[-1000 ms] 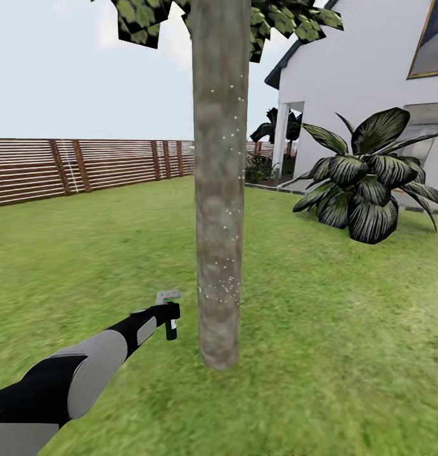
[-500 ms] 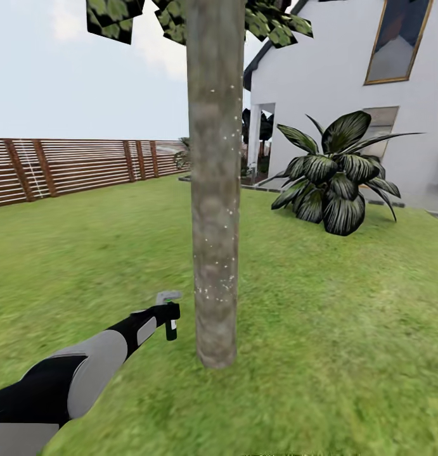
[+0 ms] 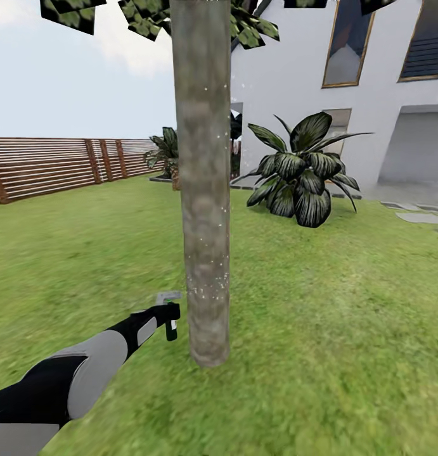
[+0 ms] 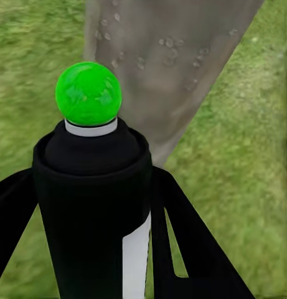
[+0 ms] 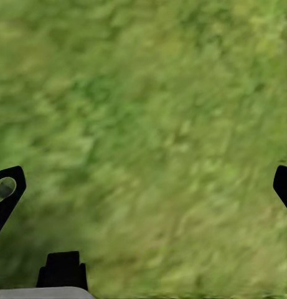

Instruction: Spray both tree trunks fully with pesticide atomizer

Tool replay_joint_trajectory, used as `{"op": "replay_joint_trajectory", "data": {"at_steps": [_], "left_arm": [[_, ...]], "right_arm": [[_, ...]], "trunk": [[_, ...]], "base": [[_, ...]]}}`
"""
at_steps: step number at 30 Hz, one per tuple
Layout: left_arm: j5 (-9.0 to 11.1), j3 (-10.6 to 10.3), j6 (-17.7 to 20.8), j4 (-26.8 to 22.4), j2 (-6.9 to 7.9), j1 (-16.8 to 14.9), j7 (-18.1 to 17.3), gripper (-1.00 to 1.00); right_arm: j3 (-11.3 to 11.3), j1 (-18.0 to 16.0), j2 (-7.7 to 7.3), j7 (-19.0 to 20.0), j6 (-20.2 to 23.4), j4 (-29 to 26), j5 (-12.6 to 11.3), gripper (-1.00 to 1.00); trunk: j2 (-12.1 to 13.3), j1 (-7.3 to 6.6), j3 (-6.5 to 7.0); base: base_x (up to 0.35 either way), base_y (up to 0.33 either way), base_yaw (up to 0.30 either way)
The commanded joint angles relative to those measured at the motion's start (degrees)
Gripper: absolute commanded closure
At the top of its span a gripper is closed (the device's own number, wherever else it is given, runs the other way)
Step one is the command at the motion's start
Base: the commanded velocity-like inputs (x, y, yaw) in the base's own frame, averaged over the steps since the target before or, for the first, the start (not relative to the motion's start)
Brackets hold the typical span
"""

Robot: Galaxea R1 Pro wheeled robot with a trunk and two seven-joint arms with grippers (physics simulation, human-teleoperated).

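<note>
Green lawn (image 3: pixel 345 316) runs to a slatted wooden fence (image 3: pixel 47 168) and a white house (image 3: pixel 371 95). Beside the speckled tree trunk (image 3: pixel 203 190), the left gripper (image 3: pixel 170 316) pinches the dark spray bottle (image 4: pixel 93 205). Over grass, the right gripper (image 5: pixel 143 187) is spread wide.

tree crown (image 3: pixel 149 16): was cut off by the top edge
pesticide atomizer (image 4: pixel 93 205): base ran off the edge
lawn (image 5: pixel 149 124): was blurred

1. White house (image 3: pixel 371 95), gold-framed windows (image 3: pixel 348 44); pale overcast sky.
2. Slatted wooden fence (image 3: pixel 54 164), left of house.
3. Lawn (image 3: pixel 339 316) before house; broad-leaved plant (image 3: pixel 301 174) against its wall.
</note>
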Motion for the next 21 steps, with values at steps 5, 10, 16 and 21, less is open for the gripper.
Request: {"op": "replay_joint_trajectory", "data": {"at_steps": [5, 10, 16, 21], "left_arm": [[0.31, 0.38, 0.23, -0.06, -0.16, 0.01, -0.25, 1.00], [0.31, 0.37, 0.20, -0.06, -0.26, 0.74, -0.22, 1.00], [0.69, -0.33, 29.76, -31.54, -1.26, 2.11, -0.14, 1.00], [0.74, -0.34, 45.91, -48.32, -1.88, 2.12, -0.12, 1.00]], "right_arm": [[0.39, -0.12, 0.02, -0.38, -0.23, 0.28, 0.31, -1.00], [0.39, -0.12, -0.04, -0.43, -0.23, 0.23, 0.31, -1.00], [0.39, -0.12, -0.32, -0.47, -0.30, 0.10, 0.46, -1.00], [0.44, -0.12, -0.33, -0.47, -0.26, 0.10, 0.49, -1.00]], "trunk": [[-0.04, -0.02, -0.21], [-0.04, -0.02, -0.24], [-0.04, -0.02, -0.24], [-0.04, -0.02, -0.24]], "base": [[-0.300, 0.092, -0.287], [-0.130, -0.044, -0.065], [-0.003, -0.001, -0.001], [0.000, 0.000, 0.000]]}}
